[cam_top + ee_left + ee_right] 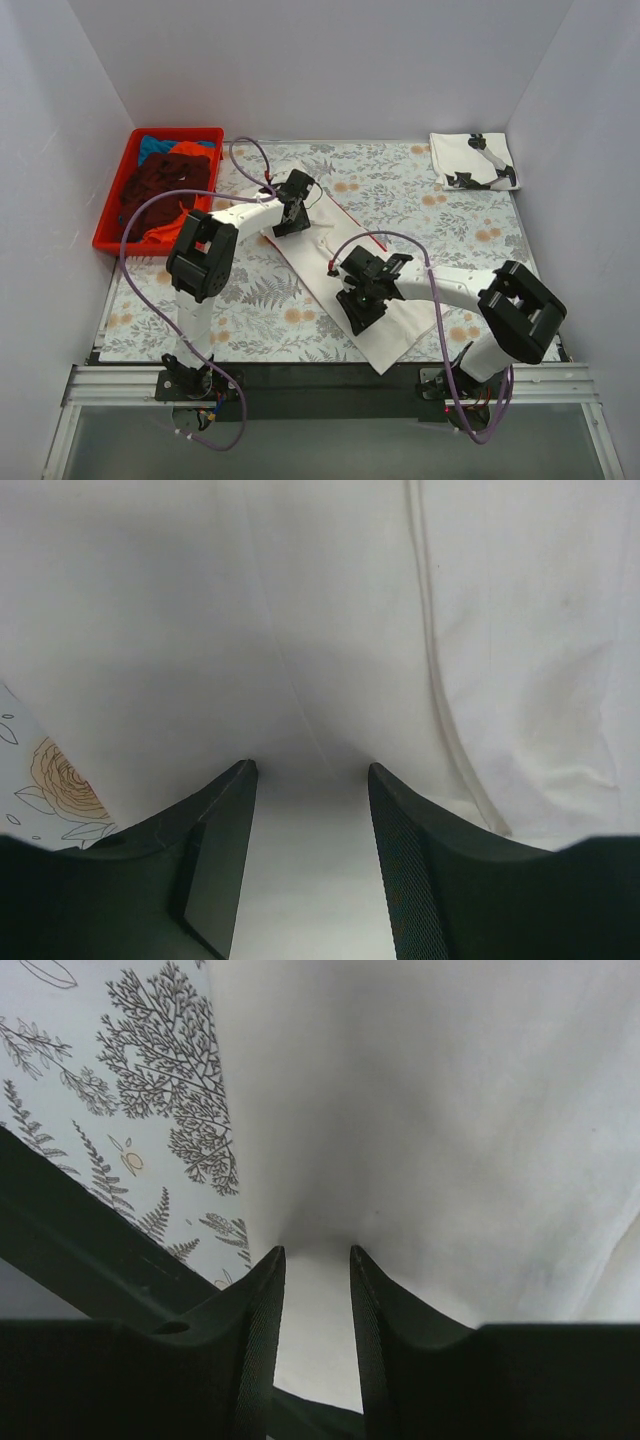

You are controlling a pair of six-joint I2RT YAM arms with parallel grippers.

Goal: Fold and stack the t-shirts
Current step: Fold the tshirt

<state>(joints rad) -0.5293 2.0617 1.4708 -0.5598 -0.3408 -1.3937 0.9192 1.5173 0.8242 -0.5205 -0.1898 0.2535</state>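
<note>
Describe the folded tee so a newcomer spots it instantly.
Follow the floral tablecloth to its far right corner, opposite the red crate. The folded tee lies there alone: a neat white square with black print, unlike the long white tee spread mid-table.

A white cloth t-shirt [318, 268] with a thin red edge lies folded into a long flat strip across the middle, running from eleven o'clock to five o'clock. A folded white t-shirt with black print [473, 160] lies flat at two o'clock. Crumpled maroon t-shirt [150, 187], orange t-shirt [190, 151] and blue t-shirt [154, 146] are heaped at ten o'clock.
</note>
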